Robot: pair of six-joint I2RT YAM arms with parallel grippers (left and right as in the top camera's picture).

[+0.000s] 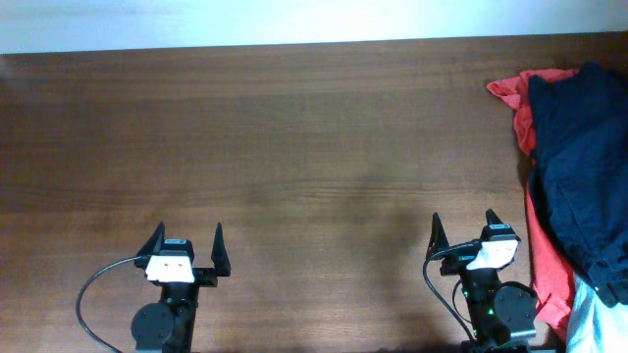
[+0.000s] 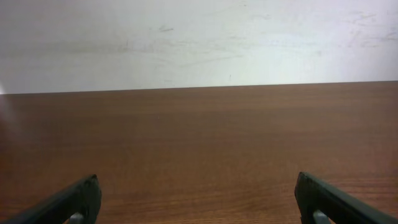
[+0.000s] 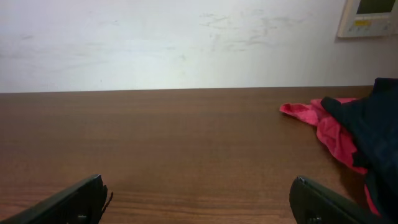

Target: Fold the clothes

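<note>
Currently, both arms are resting at the near edge of a brown wooden worktop (image 1: 294, 127), pointing toward its far edge. The left end effector (image 1: 188, 235) is sitting with its jaws spread wide, gripping nothing. The right end effector (image 1: 463, 224) is likewise spread wide and empty.

The navy shorts (image 1: 584, 167) are lying in a crumpled heap along the right edge of the worktop, running from near the far right corner toward the near right corner, partly cut off by the picture's border. They are lying on top of a red garment (image 1: 510, 93), which is peeking out along their left side and at the far end. A pale cloth (image 1: 597, 319) is showing at the near right corner, beside the heap.

In the right wrist view, the heap is sitting ahead and to the right of the open jaws, well apart from them. The left wrist view is showing only bare wood and a white wall (image 2: 199, 37).

Folding is not yet under way, and neither arm is reaching for the shorts. The next move is probably calling for the right arm to swing toward the right edge. It should pinch only navy fabric, not the red beneath, then drag it to the middle for both arms to spread flat. The fabric is bunching too much to tell waistband from legs.
</note>
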